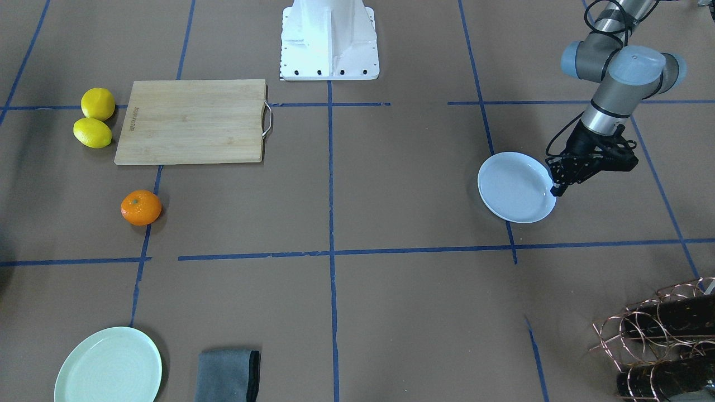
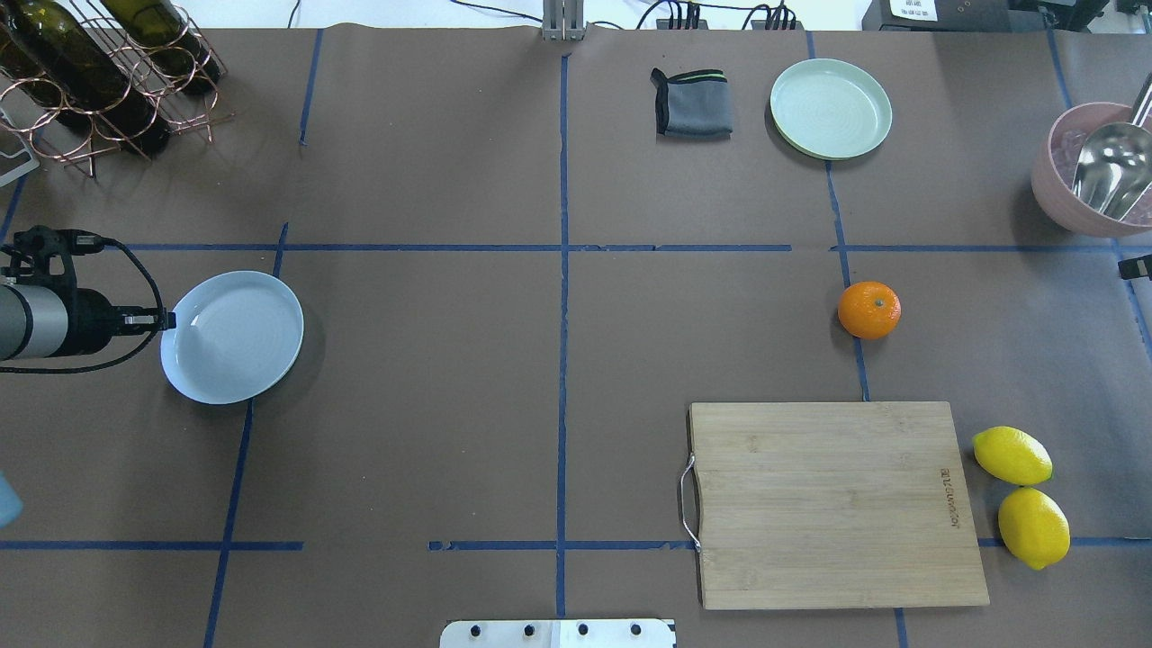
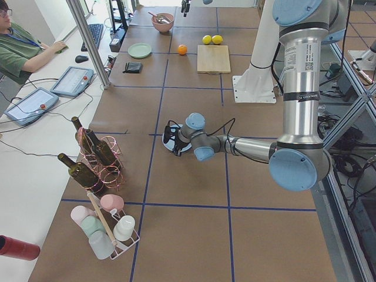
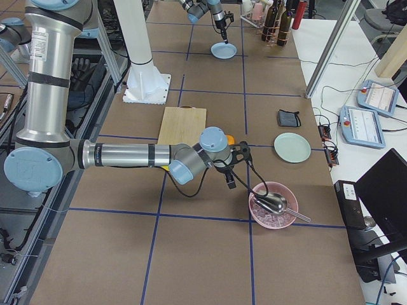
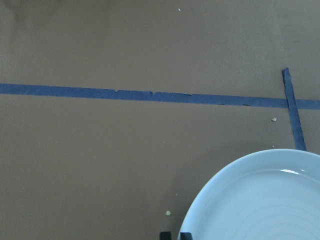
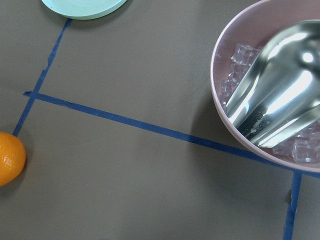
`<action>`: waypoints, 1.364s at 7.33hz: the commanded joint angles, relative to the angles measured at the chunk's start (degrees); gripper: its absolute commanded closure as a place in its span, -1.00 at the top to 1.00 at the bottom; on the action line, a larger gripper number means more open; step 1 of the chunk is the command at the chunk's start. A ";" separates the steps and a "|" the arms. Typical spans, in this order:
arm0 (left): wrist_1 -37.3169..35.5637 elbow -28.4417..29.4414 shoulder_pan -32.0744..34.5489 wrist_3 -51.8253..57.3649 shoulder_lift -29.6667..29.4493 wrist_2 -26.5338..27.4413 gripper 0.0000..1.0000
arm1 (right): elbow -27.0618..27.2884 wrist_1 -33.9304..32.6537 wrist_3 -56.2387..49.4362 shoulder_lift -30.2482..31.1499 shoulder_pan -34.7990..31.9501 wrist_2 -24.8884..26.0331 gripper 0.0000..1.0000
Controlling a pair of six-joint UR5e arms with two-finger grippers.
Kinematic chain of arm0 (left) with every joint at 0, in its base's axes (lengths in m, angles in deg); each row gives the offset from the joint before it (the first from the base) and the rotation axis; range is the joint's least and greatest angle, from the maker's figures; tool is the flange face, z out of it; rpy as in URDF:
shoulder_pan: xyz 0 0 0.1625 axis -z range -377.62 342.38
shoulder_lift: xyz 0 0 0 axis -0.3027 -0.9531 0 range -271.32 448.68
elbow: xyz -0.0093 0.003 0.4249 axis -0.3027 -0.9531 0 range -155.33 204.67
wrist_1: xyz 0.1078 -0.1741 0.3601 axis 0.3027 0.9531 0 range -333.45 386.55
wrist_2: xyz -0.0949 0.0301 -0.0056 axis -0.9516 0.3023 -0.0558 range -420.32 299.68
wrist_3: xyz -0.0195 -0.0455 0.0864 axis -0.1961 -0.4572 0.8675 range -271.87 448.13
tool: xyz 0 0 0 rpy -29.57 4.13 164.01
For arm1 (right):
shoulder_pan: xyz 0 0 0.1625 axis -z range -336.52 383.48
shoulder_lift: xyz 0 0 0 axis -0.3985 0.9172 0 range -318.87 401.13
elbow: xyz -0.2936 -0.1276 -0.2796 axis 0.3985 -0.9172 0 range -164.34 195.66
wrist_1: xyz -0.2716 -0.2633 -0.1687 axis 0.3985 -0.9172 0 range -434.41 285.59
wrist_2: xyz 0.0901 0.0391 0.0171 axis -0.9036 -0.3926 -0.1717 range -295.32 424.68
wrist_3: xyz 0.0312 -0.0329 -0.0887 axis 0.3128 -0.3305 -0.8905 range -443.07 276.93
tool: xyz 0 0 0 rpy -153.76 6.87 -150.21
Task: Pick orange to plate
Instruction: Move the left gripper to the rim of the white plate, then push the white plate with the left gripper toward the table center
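Orange [image 2: 868, 310] sits on the brown paper-covered table [image 2: 450, 405], right on a strip of blue tape, on the robot's right-hand side. It lies between the bamboo cutting board [image 2: 832, 504] and the mint-green plate [image 2: 830, 108], touching neither, and nothing holds it. Two lemons [image 2: 1012, 455] rest side by side just beside the board's far edge, and a folded grey cloth [image 2: 693, 103] lies near the green plate.

Well apart, on the robot's left-hand side, is the white plate [image 2: 234, 337]. The left gripper [image 1: 557, 190] reaches its rim from the outer side; in the wrist view its dark fingertips [image 5: 165, 235] stand drawn close together with the rim's edge at the gap, seemingly pinching it.

The right gripper [image 4: 230, 183] hangs above the table between the orange and a pink bowl [image 2: 1066, 202] of ice cubes [image 6: 240, 52] with a metal scoop [image 6: 280, 95]. Whether its fingers are apart or together cannot be told.
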 commanded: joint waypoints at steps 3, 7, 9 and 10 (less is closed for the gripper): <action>-0.63 -5.61 -0.09 -0.32 -0.38 -0.57 -1.00 | -0.04 0.00 -0.16 0.00 0.00 0.00 1.00; -12.16 -6.17 -0.18 -7.06 -17.09 -0.31 -1.00 | -0.13 0.00 0.02 0.00 0.00 0.00 1.00; -24.34 -4.08 -7.08 -12.95 -30.48 0.21 -1.00 | -0.13 0.00 0.19 0.00 0.00 0.00 1.00; -24.28 -0.06 -9.73 -15.67 -34.79 1.69 -1.00 | -0.13 0.00 0.20 0.00 0.00 0.09 1.00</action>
